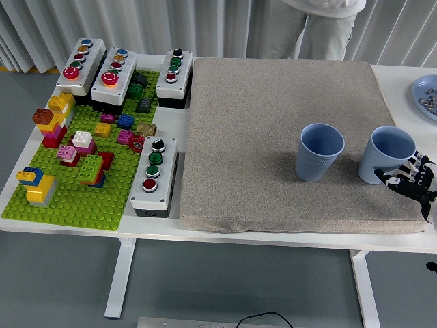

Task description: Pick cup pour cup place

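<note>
Two blue ribbed cups stand upright on the grey mat (273, 137): one cup (319, 152) nearer the middle and a second cup (385, 154) to its right. My right hand (407, 179) comes in from the right edge, its black fingers spread and reaching around the lower right side of the right cup. The fingertips are at the cup's wall, and no closed grasp shows. My left arm does not appear in the head view.
A green brick baseplate (68, 198) with several coloured bricks lies at the left, with button boxes (154, 175) around it. A blue plate (427, 96) sits at the right edge. A person stands beyond the table's far side.
</note>
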